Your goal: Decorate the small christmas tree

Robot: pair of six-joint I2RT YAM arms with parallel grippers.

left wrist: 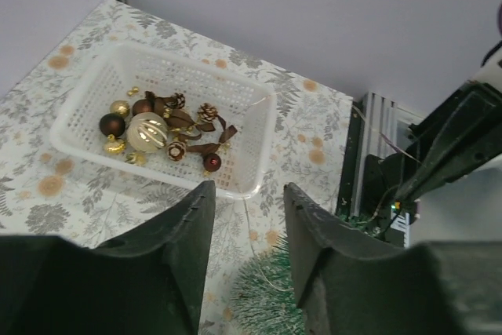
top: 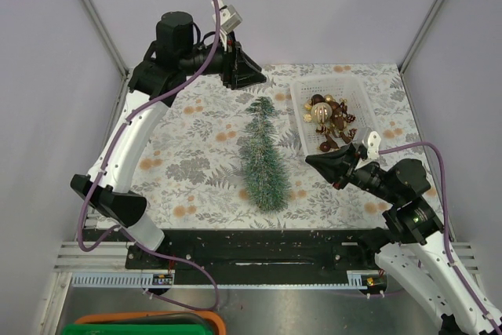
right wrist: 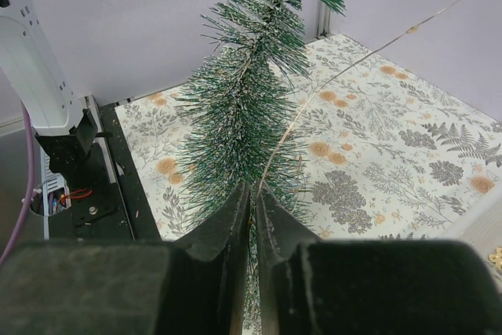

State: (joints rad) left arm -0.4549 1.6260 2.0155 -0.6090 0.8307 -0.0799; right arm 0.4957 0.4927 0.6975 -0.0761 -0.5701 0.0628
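Note:
The small christmas tree [top: 260, 154] stands upright on the floral table, tip pointing up, its wide end at the bottom. My left gripper [top: 255, 78] hovers open above the tree's tip; in the left wrist view [left wrist: 249, 187] its jaws are apart and empty, with the tree [left wrist: 263, 296] below. A thin light wire [left wrist: 254, 256] runs from the basket edge onto the tree. My right gripper [top: 312, 161] is beside the tree's right flank, shut [right wrist: 251, 190] on the thin wire [right wrist: 369, 55], which trails along the tree [right wrist: 251, 92].
A white plastic basket [top: 357, 88] at the back right holds several gold and brown baubles, pinecones and bows [top: 329, 119]; it also shows in the left wrist view [left wrist: 259, 147]. Grey walls enclose the table. A black rail [top: 251, 245] runs along the near edge.

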